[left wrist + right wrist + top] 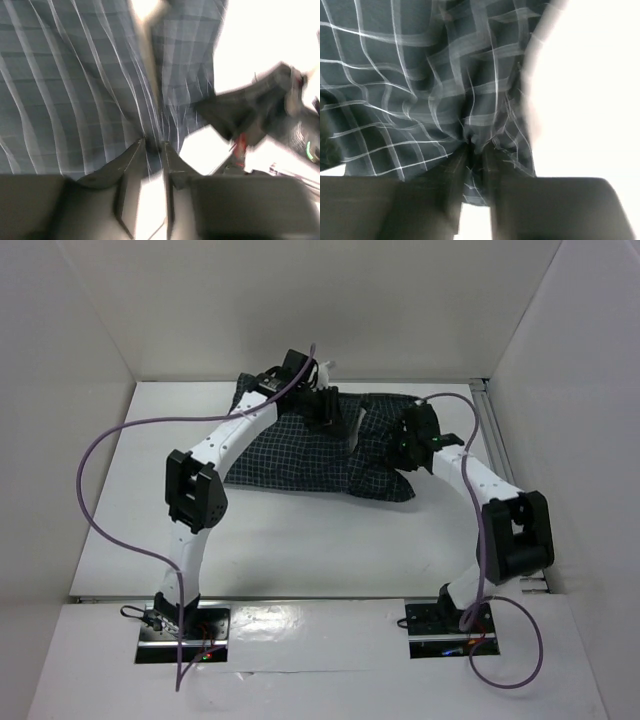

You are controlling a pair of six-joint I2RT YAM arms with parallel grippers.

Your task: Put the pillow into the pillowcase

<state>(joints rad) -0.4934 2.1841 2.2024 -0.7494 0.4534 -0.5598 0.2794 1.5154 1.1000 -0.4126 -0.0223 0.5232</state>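
The dark checked pillowcase (300, 455) lies spread at the back of the table and bulges as if filled. Of the cream pillow only a small pale strip (356, 423) shows at the cloth's opening near the middle. My left gripper (328, 412) is opening at a fold of the pillowcase (100, 75) at its upper edge. My right gripper (408, 445) is opening at bunched pillowcase cloth (420, 75) at the right end. Both wrist views are motion-blurred.
White walls enclose the table on three sides. A metal rail (500, 440) runs along the right edge. Purple cables (110, 440) loop off both arms. The right arm (260, 110) shows in the left wrist view.
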